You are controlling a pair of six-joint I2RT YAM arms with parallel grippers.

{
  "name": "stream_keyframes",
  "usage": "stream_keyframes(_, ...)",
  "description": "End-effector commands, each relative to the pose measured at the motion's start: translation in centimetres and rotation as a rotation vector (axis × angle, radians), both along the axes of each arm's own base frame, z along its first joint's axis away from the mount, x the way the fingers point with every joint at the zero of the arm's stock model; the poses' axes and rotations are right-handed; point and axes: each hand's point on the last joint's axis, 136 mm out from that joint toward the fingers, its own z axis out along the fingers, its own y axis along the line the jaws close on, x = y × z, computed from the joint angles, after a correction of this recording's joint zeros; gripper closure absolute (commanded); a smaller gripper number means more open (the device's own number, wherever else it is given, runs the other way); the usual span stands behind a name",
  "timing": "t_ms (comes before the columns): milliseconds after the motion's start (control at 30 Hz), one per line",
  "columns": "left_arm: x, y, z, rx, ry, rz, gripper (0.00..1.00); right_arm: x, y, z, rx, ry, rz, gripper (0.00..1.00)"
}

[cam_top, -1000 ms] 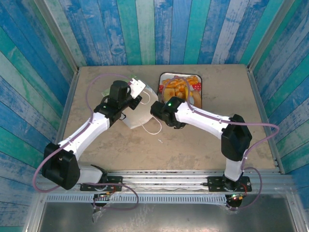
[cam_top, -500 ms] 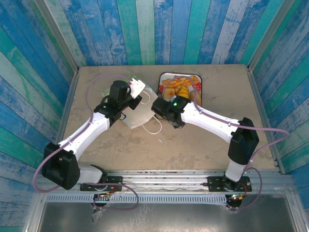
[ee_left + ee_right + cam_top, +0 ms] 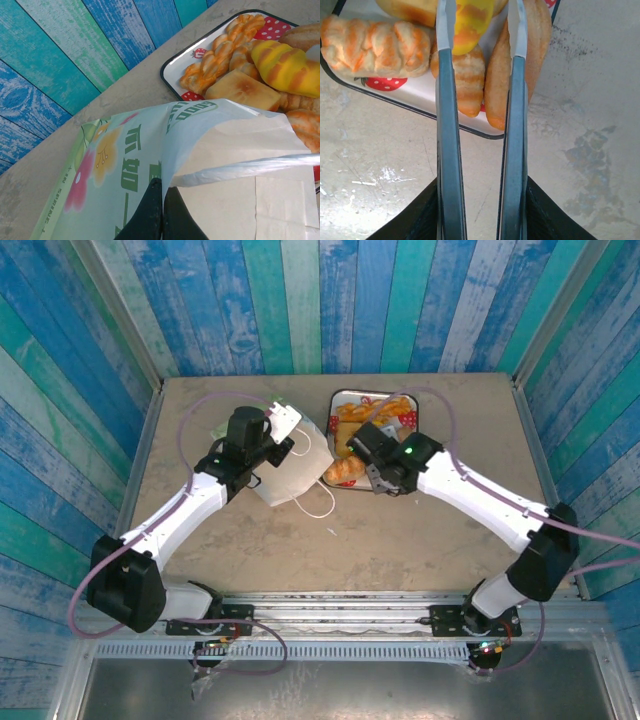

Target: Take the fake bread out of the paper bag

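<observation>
Right gripper is part way open and empty above a yellow and orange bread, which lies on the tray. Left gripper is pinched tight on the rim of the paper bag and holds the mouth open. One second ago the right arm was a little lower by the tray. Now it has risen a little and turned, and hangs over the near corner of the strawberry tray, with the bread still below it. I think this means the yellow bread has yet to be gripped. More bread lies on the tray: twisted rolls, a square toast and a long loaf. I see no bread in the bag's open mouth, but the deep part is hidden. The bag lies on its side on the tan table, just beside the tray. Tall walls of blue and green planks stand around the table
</observation>
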Motion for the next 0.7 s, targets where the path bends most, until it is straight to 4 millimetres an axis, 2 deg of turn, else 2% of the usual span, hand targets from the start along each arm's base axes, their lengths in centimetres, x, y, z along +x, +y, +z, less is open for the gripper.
stream_keyframes(0, 0.2, -0.4, 1.7, -0.024, -0.035, -0.014, 1.0, 0.2, 0.4, 1.2, 0.165, -0.017, -0.022, 0.62)
stream_keyframes(133, 0.0, -0.4, 1.8, -0.023, -0.039, -0.016, 1.0, -0.6, 1.5, 2.5, 0.336, -0.005, 0.023, 0.64)
stream_keyframes(333, 0.2, -0.2, 1.8, -0.025, -0.051, -0.006, 1.0, -3.7, 5.7, 6.1, 0.652, 0.031, 0.189, 0.65)
stream_keyframes(433, 0.3, -0.1, 1.9, -0.026, -0.057, 0.004, 1.0, -5.4, 7.7, 7.2, 0.78, 0.054, 0.249, 0.65)
stream_keyframes(567, 0.2, 0.1, 2.2, -0.038, -0.086, 0.01, 1.0, -7.2, 10.2, 6.8, 0.843, 0.104, 0.303, 0.66)
stream_keyframes(667, 0.0, 0.2, 2.5, -0.051, -0.117, 0.013, 1.0, -7.9, 12.3, 5.3, 0.855, 0.157, 0.33, 0.67)
